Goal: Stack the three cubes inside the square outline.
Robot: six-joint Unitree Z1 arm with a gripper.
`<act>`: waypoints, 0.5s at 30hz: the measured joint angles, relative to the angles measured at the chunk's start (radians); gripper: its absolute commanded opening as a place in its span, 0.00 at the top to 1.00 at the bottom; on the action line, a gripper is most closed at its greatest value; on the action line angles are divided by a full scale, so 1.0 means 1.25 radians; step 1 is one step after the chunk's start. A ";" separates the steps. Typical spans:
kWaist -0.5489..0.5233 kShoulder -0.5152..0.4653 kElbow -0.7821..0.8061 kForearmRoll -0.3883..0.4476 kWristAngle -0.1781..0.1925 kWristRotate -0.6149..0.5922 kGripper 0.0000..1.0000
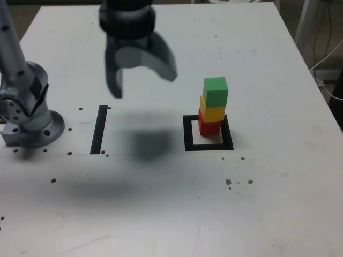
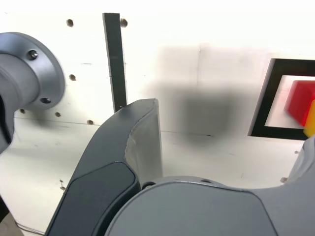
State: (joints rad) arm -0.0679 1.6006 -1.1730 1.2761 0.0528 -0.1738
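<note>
Right of centre in the exterior view, the green cube [image 1: 216, 92] tops the yellow cube [image 1: 213, 109] and red cube [image 1: 209, 126], stacked inside the square outline [image 1: 188, 134]. The pincer [image 1: 143, 84] is spread wide at upper left of centre.

White tabletop [image 1: 278, 187], pale cable [image 1: 328, 56], dark floor

The stack of green cube [image 1: 216, 92], yellow cube [image 1: 213, 113] and red cube [image 1: 209, 127] formed the one raised obstacle within the square outline [image 1: 188, 134]. In the exterior view, open tabletop [image 1: 262, 107] surrounded the outline. The black strip [image 1: 99, 129] lay flat and did not obstruct passage. Clearance existed between strip and stack. At the exterior view's left, the arm base [image 1: 36, 126] blocked passage beyond the strip.
</note>
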 measured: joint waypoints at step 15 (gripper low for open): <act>0.002 -0.040 0.291 -0.142 -0.033 0.000 0.00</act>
State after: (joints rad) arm -0.0657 1.5504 -0.8098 1.0989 0.0121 -0.1739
